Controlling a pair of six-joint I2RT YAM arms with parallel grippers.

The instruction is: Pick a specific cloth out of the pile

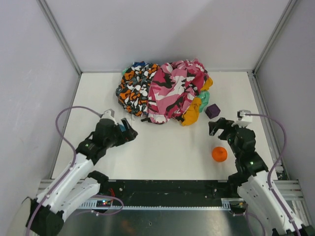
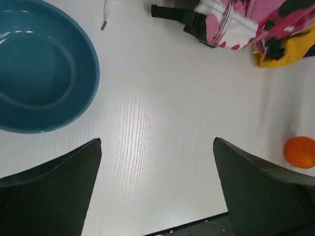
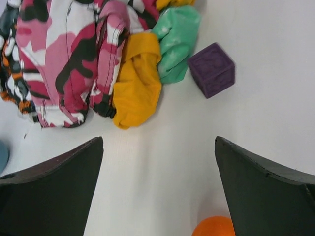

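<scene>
The pile (image 1: 165, 91) lies at the back middle of the table, pink camouflage beside orange-black-white camouflage. The mustard-yellow cloth (image 1: 192, 112) pokes out at the pile's right front edge, half tucked under the pink camouflage; in the right wrist view this cloth (image 3: 138, 81) lies just ahead of the fingers. My right gripper (image 1: 215, 127) (image 3: 158, 140) is open and empty, right of the cloth and apart from it. My left gripper (image 1: 130, 130) (image 2: 156, 142) is open and empty over bare table, in front of the pile's left side.
A purple cube (image 1: 212, 110) (image 3: 211, 69) sits right of the pile next to green fabric (image 3: 177, 42). An orange ball (image 1: 219, 154) (image 3: 214, 227) lies near my right gripper. A blue bowl (image 2: 39, 69) stands by my left gripper. Walls enclose the table.
</scene>
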